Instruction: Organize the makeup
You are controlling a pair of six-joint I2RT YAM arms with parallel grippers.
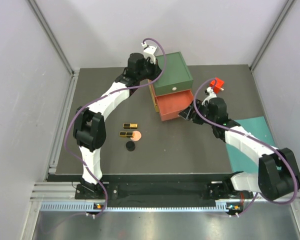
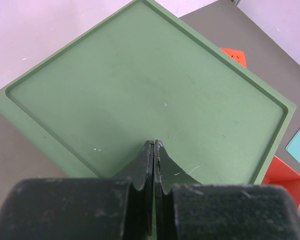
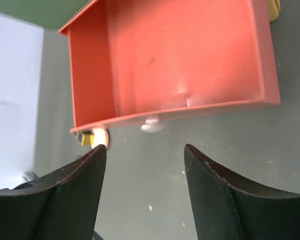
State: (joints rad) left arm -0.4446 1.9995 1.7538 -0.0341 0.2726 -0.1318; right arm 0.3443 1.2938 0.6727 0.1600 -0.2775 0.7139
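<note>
Dark grey matting covers the desk (image 1: 190,150), with a teal sheet (image 1: 257,127) at its right side, partly under the right arm. At the back stands the drawer box (image 1: 172,75), green on top. Its red drawer (image 1: 172,106) juts out toward the near edge, and the right wrist view shows nothing lying in it.

The left tool (image 2: 154,145) is clenched on nothing, fingers pressed flat together, and hangs over the box's green top. The right tool (image 3: 144,148) is released, its fingers spread wide. It sits low over the desk just in front of the drawer's face, facing the white knob (image 3: 151,125).

The makeup (image 1: 130,134) in view is a small cluster on the bare desk, left of the drawer and nearer the arm bases. It sits roughly between the two arms, though more on the left arm's side. Two gold-black cases (image 1: 130,125) lie one behind the other, long axes running across the desk and nearly parallel. The peach compact (image 1: 135,135) touches the nearer case's right end, and the black disc (image 1: 130,146) sits just in front of it.

From the right tool the cluster lies leftward, past the drawer's front corner, and that tool looks somewhat closer. The left tool would have to come back off the box and down. Fingers closing across a case's short width would likely suit best.
</note>
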